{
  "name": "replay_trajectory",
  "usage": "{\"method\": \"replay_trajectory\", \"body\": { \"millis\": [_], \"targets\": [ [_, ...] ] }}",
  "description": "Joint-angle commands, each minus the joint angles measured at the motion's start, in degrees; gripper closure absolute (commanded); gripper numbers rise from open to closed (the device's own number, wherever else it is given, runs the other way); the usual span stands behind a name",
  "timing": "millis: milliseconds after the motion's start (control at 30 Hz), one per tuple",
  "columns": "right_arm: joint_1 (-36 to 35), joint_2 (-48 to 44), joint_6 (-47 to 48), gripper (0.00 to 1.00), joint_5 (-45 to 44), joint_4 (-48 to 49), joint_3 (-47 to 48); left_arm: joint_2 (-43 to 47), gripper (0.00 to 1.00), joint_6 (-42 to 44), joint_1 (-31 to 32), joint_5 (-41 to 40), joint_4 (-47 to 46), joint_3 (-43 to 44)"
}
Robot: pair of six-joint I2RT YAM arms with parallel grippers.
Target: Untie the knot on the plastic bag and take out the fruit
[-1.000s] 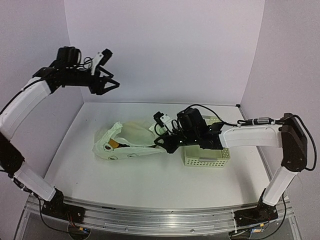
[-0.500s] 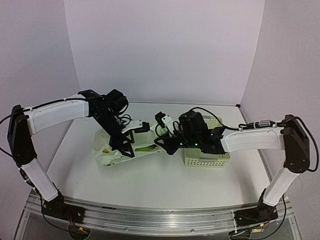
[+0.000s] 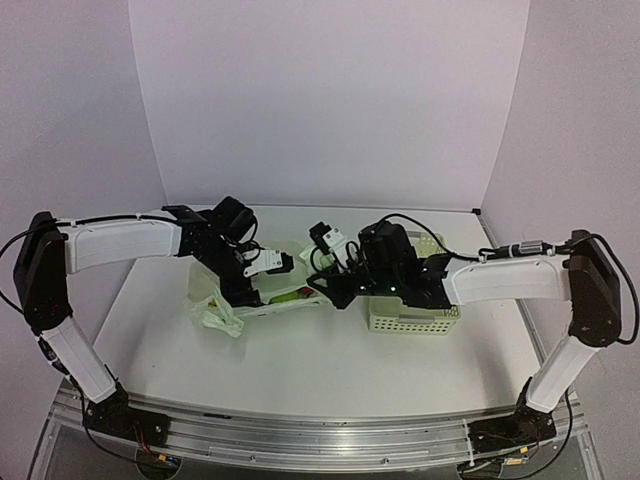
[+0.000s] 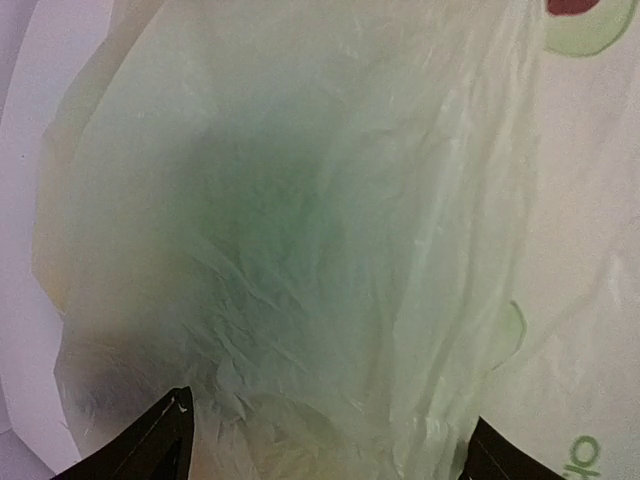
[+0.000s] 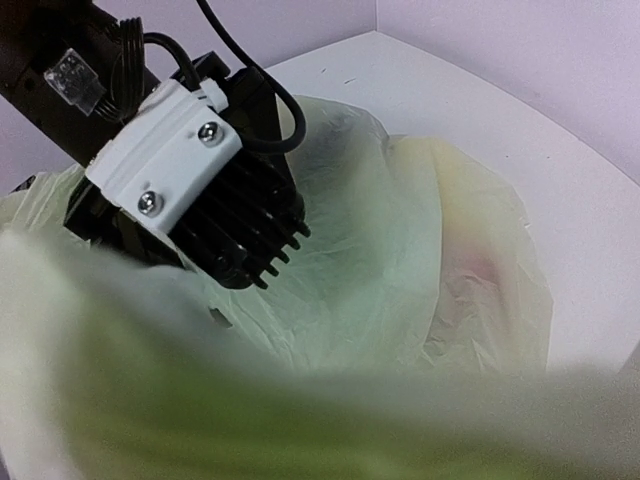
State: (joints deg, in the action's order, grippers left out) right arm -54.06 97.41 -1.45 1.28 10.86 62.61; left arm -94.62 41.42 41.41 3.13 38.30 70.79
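Note:
The plastic bag (image 3: 215, 300) lies crumpled left of centre on the table, and its pale film (image 4: 330, 250) fills the left wrist view. My left gripper (image 3: 243, 293) is down in the bag's mouth, open (image 4: 330, 450), with film between the wide-apart black tips. My right gripper (image 3: 332, 290) is shut on the bag's right rim, which is drawn taut towards it. In the right wrist view blurred film (image 5: 300, 420) hides its fingers. A green fruit (image 3: 290, 295) shows inside the bag and as a dim green shadow (image 4: 270, 200) behind the film. The knot is out of view.
A pale perforated basket (image 3: 415, 318) stands right of the bag, under my right forearm. The left arm's black wrist with its white camera mount (image 5: 185, 165) sits close in front of the right wrist camera. White walls close in the table at the back and both sides.
My left arm has swung down from high at the back left into the bag's mouth, and its jaws have widened. The right gripper has stayed on the bag's rim.

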Motion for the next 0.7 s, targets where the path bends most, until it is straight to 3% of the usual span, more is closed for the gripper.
{"method": "replay_trajectory", "body": {
  "millis": [0, 133, 167, 333, 400, 567, 667],
  "targets": [
    [-0.34, -3.52, 0.21, 0.85, -0.44, 2.15, -1.19, 3.18, 0.3, 6.11, -0.37, -8.41, -8.61, -4.6],
    [-0.38, -5.86, 0.95, 0.8, -3.36, 2.07, -3.06, 5.16, 0.91, 9.14, -0.89, -12.51, -15.04, -6.22],
    [-0.37, -6.8, 1.0, 0.77, -4.31, 1.95, -3.67, 5.76, 0.99, 9.24, -0.98, -13.24, -16.44, -5.8],
    [-0.49, -12.4, 4.42, 0.43, -8.19, -7.91, -0.36, 8.41, 1.0, 4.94, -1.07, -12.94, -18.95, -1.3],
    [-1.9, -14.46, 6.5, 0.34, -10.85, -13.84, 3.47, 9.15, 1.0, 2.06, -1.07, -10.52, -16.7, 0.63],
    [-9.47, -16.85, 18.06, 0.32, -16.1, -15.72, 11.28, 9.83, 1.0, -3.3, -0.98, -5.77, -12.61, 1.56],
    [-11.07, -16.0, 18.46, 0.31, -15.14, -14.77, 13.43, 9.22, 1.0, -5.25, -1.01, -6.35, -13.29, 1.22]
  ]
}}
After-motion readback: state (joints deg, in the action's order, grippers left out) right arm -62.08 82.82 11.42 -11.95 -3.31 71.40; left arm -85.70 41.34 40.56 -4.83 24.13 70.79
